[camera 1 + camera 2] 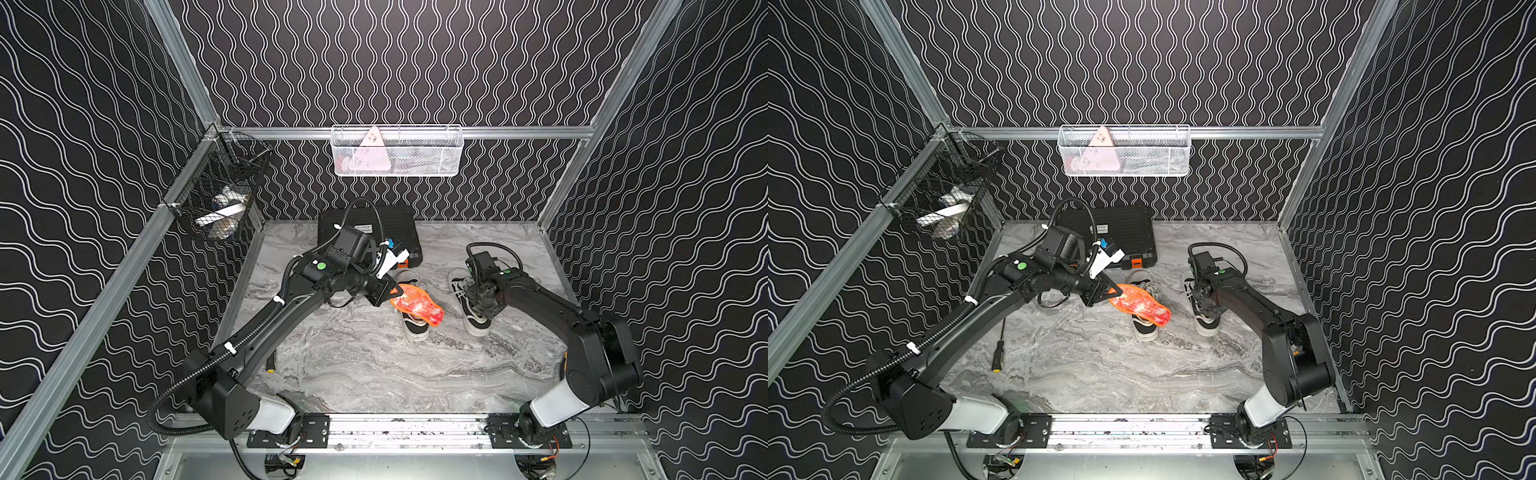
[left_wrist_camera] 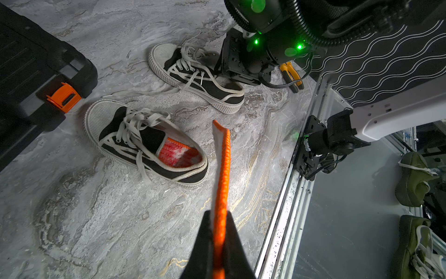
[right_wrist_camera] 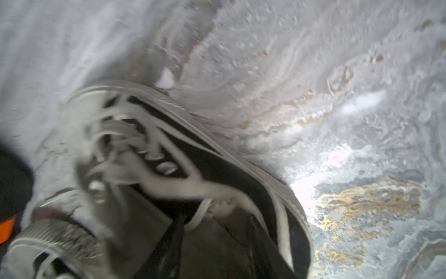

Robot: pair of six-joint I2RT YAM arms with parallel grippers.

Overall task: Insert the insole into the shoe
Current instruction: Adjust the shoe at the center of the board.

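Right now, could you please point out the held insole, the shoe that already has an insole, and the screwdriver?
held insole (image 1: 417, 306): a top view, middle of its orange face
shoe that already has an insole (image 2: 101, 117): left wrist view, white toe cap
screwdriver (image 1: 997, 357): a top view, its handle

The grey marble table (image 1: 1100, 365) carries a black case (image 2: 36, 72) at its back. The left shoe (image 2: 144, 142) and the right shoe (image 2: 195, 77) lie near each other. A screwdriver (image 1: 998, 353) lies near the left edge, and pliers (image 2: 290, 75) near the right edge.
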